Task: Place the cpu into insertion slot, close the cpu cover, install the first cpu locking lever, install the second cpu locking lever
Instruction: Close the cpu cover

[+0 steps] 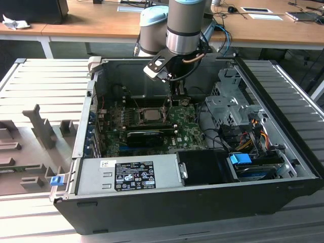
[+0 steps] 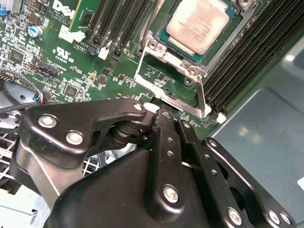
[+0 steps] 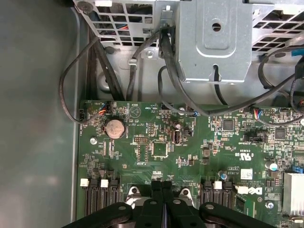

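Beige-silver cpu (image 2: 199, 24) is already sitting in the insertion slot (image 2: 244, 21), w/ the cpu cover (image 2: 190, 109) tilting open betw. it & the gripper (image 2: 164, 111). We're seeing the fingers (image 2: 167, 137) pressing shut, tips touching the cover's free edge, chip lying just beyond.

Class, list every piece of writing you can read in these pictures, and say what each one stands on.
Label on the grey power supply box: print too small to read.
White markings on the green circuit board: "DELL" and the "UL" mark; the rest too small to read reliably.
Chip: no legible writing on its top.
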Controlling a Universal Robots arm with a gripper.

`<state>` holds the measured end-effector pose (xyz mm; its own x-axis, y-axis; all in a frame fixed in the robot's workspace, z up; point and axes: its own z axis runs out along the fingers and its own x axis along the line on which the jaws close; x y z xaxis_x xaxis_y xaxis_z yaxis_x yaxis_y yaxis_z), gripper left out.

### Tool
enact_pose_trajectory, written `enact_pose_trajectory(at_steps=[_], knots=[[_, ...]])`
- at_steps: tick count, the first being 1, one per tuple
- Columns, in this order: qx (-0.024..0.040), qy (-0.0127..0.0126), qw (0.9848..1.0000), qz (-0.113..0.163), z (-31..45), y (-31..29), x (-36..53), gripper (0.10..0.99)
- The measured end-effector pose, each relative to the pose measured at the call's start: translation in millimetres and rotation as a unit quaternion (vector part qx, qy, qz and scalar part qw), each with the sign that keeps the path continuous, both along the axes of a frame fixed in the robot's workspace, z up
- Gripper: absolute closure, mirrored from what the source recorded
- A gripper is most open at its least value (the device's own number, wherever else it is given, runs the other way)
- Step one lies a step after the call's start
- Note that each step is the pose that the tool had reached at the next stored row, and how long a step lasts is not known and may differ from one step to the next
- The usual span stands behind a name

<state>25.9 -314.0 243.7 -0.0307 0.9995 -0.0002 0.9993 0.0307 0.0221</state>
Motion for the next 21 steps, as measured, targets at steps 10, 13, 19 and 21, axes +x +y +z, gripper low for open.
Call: enact_pose_trajectory(at_steps=[10, 13, 19, 21], knots=[[0.0, 0.0, 1.0, 0.0, 0.0, 0.0, -4.2, 0.98], [0.0, 0.0, 1.0, 0.0, 0.0, 0.0, -5.3, 0.98], [0.0, 0.0, 1.0, 0.0, 0.0, 0.0, -8.6, 0.98], [0.0001, 0.0, 1.0, 0.0, 0.0, 0.0, -9.4, 0.98]])
